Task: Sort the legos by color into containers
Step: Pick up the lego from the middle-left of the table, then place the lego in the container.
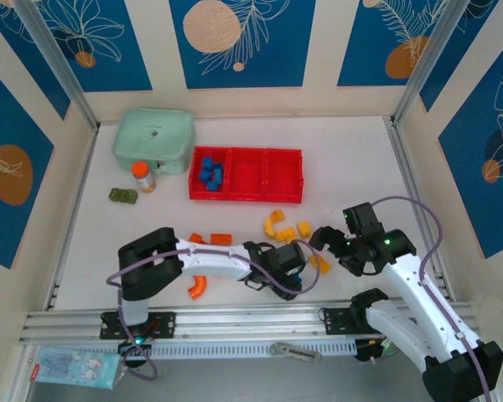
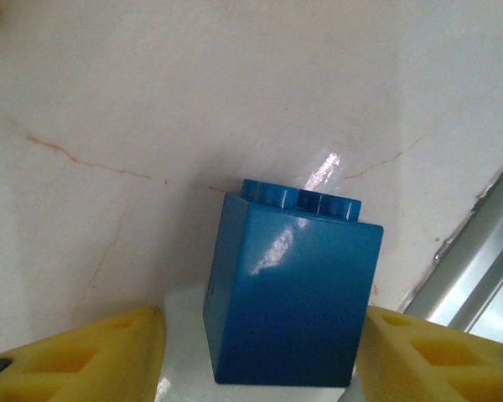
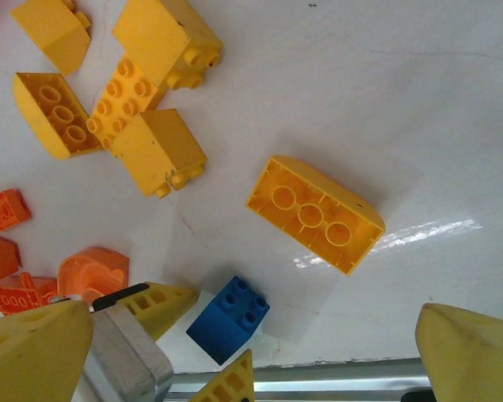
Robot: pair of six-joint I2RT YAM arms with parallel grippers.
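Item: blue brick (image 2: 289, 293), near edge of desk (image 1: 352, 159). Looked light, hard, glossy and probably slippery; best gripped on its flat sides. Left fingers (image 2: 92, 356) straddled it half-open, not clamped. Right fingers (image 3: 469, 352) stood wide and empty.

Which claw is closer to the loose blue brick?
Left. The left gripper straddles the blue brick; the right gripper hangs open off to one side, near a yellow brick.

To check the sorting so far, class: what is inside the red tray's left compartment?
Several blue legos lie heaped there in the red tray. Their overlap hides the exact count and the floor beneath.
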